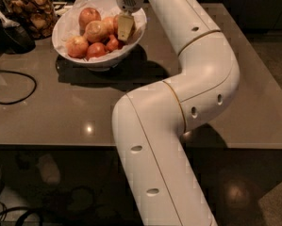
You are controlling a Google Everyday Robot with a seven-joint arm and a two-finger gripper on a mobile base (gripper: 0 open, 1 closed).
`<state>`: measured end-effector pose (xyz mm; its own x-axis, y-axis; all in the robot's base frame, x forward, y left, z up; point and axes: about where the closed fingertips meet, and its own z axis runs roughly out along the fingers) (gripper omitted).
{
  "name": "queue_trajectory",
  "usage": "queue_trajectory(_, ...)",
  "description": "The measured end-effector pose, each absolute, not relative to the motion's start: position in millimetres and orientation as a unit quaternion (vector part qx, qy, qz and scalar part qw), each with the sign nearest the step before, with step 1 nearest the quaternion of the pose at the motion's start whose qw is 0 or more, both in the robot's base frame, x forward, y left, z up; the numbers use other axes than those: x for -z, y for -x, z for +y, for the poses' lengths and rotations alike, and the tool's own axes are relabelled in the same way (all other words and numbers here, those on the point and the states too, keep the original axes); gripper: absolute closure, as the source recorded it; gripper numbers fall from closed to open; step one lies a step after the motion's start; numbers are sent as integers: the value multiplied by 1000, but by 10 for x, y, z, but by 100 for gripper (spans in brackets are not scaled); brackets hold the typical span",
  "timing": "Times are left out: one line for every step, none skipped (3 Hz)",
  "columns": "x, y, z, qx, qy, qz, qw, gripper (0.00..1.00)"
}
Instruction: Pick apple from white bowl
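Observation:
The white bowl [65, 25], lined with crinkled white paper, stands at the back left of the table and holds several apples. An orange-red apple [109, 24] lies at the bowl's right side. My gripper [125, 27] reaches down into the bowl's right side from above, right beside that apple and touching or nearly touching it. A pale apple [95, 31] sits in the middle, a redder one [87, 16] behind it, and smaller red apples [97, 50] lie at the front. The arm hides the bowl's far right rim.
A glass jar of brown snacks [31, 11] stands left of the bowl, with a dark object [11, 34] in front of it. A black cable [18, 86] loops on the table's left. My white arm [197, 74] crosses the table's middle and right.

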<state>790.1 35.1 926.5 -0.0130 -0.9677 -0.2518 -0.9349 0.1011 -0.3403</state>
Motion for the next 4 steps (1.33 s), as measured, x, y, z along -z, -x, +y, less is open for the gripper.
queue_trajectory(-9460, -7880, 375, 41, 665, 709, 233, 100)
queue_trajectory(-9587, -7847, 390, 42, 662, 708, 243, 100)
queue_trajectory(-9751, -7767, 401, 40, 660, 707, 252, 100)
queue_trajectory(-9992, -7605, 439, 21, 669, 692, 273, 100)
